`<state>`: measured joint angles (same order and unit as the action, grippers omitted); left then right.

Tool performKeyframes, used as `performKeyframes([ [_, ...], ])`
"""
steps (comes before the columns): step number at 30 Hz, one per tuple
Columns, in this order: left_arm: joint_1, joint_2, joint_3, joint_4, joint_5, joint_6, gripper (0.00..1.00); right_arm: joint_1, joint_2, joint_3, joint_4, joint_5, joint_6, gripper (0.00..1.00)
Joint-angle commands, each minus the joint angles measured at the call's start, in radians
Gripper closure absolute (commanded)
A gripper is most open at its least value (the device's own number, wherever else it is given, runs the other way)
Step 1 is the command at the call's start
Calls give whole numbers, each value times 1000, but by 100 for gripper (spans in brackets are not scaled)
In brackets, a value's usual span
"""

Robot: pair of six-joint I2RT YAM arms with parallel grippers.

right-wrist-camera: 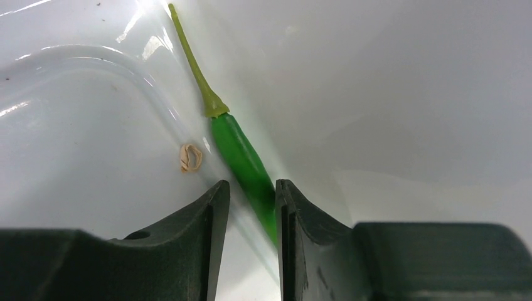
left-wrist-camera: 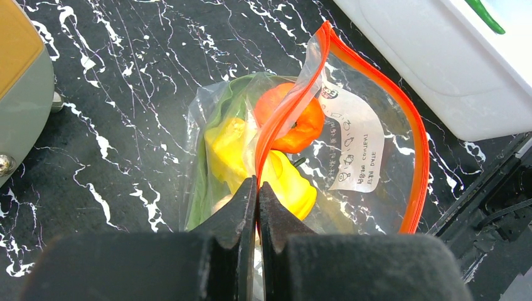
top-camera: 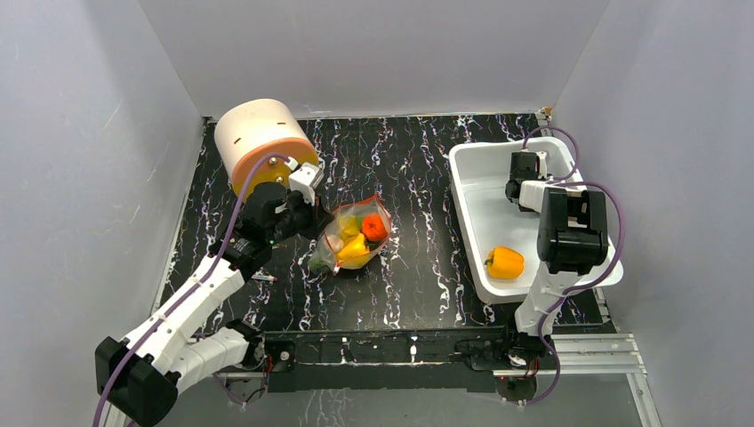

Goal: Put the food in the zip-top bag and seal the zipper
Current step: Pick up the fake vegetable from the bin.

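Note:
The zip-top bag (top-camera: 356, 236) (left-wrist-camera: 364, 144) lies at mid-table with its mouth open. My left gripper (top-camera: 316, 218) (left-wrist-camera: 258, 183) is shut on the near side of the red-orange zipper (left-wrist-camera: 282, 119). Inside the bag lie an orange-red tomato (top-camera: 374, 228) (left-wrist-camera: 295, 122), yellow pepper pieces (top-camera: 353, 249) (left-wrist-camera: 292, 185) and a green leaf (left-wrist-camera: 204, 188). One yellow bell pepper (top-camera: 504, 262) rests in the white tub (top-camera: 471, 156). My right gripper (top-camera: 517, 182) (right-wrist-camera: 253, 185) is down in the tub's far end, its jaws open around a long green pod (right-wrist-camera: 241, 157) that leans against the tub wall.
A cream and orange cylinder (top-camera: 262, 142) stands at the back left, just behind my left gripper. The white tub (left-wrist-camera: 439, 56) fills the right side of the table. A small tan rubber band (right-wrist-camera: 191, 157) lies on the tub floor. Grey walls enclose the table.

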<state>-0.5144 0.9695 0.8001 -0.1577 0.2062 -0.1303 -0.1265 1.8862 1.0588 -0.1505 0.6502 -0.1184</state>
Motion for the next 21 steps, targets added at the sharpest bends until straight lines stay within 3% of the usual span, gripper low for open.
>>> performKeyframes([
  [1, -2, -18, -4, 21, 17, 12, 100, -29, 36, 32, 17, -25, 15, 67],
  [8, -2, -25, -6, 23, 12, 7, 100, -33, 68, 60, -32, -147, 37, 66],
  [16, -2, -9, 1, 24, 26, 6, 100, -33, 35, 50, -37, -191, 44, 79],
  [21, -2, -14, -11, 33, 23, -2, 100, -32, 5, 66, -73, -249, 69, 82],
])
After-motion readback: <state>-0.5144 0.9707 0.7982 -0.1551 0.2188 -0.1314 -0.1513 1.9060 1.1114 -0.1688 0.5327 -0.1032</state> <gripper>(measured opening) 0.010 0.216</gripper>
